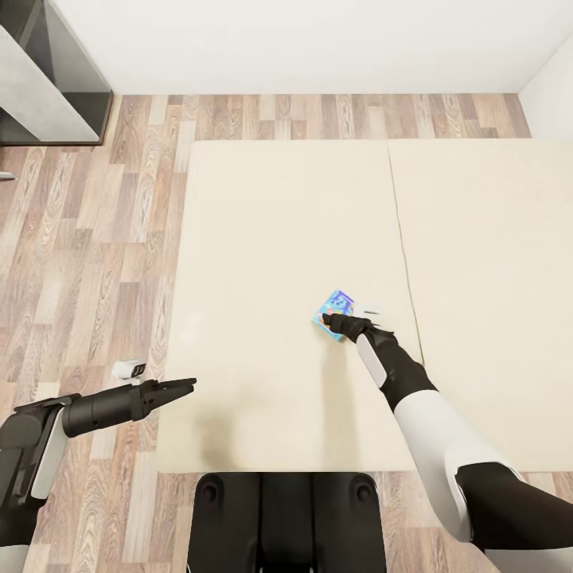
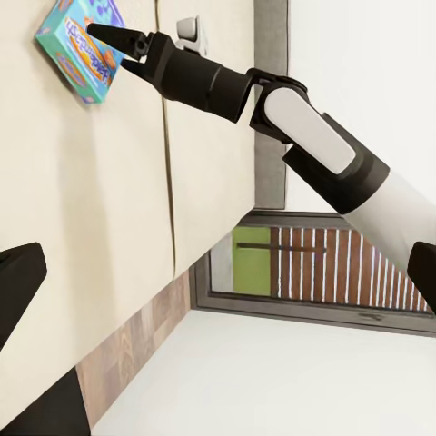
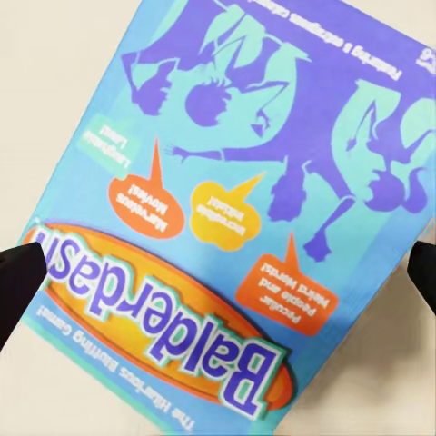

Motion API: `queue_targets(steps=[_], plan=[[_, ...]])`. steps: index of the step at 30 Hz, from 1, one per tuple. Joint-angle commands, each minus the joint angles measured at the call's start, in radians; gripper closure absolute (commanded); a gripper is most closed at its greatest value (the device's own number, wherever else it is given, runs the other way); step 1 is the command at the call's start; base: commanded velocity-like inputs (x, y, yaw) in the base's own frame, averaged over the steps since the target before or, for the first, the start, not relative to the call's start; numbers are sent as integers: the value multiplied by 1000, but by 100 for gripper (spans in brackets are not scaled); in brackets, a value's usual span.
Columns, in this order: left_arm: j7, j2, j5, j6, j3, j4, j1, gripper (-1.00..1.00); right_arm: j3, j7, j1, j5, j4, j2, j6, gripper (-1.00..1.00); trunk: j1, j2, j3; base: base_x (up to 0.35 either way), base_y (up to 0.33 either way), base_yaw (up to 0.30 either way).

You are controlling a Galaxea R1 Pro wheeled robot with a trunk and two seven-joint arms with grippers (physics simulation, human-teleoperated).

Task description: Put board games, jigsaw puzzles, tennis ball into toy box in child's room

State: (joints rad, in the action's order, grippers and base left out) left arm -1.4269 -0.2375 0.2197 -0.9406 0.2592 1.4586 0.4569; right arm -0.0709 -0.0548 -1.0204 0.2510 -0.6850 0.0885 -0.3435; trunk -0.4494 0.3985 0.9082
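Note:
A blue Balderdash board game point(image 1: 337, 309) lies flat on the cream bed point(image 1: 278, 223), near the seam between its two halves. My right gripper point(image 1: 341, 322) hovers just over the near edge of this box, open. In the right wrist view the board game point(image 3: 236, 209) spreads below the camera, with one dark fingertip point(image 3: 18, 282) off each side. The left wrist view shows the board game point(image 2: 80, 47) with the right gripper point(image 2: 118, 38) above it. My left gripper point(image 1: 181, 388) is open and empty, at the bed's near left edge.
The small white object point(image 1: 368, 309) right beside the box is my right wrist camera. The other small white item point(image 1: 127, 368), by my left arm, is my left wrist camera. A dark cabinet point(image 1: 48, 79) stands at the far left. My base abuts the bed's near edge.

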Motion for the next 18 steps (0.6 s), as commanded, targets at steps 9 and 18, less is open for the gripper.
queue_targets(steps=[9,18], plan=[[-3,-2,1,-10,0,0,0,-100,-3,-5,0,10,-1,-2,-5,-100,-1,2,1,0,2,0],[-3,-2,2,-10,1,2,0,-100,-1,-5,0,10,-3,-1,-6,-100,-1,2,1,0,0,0]])
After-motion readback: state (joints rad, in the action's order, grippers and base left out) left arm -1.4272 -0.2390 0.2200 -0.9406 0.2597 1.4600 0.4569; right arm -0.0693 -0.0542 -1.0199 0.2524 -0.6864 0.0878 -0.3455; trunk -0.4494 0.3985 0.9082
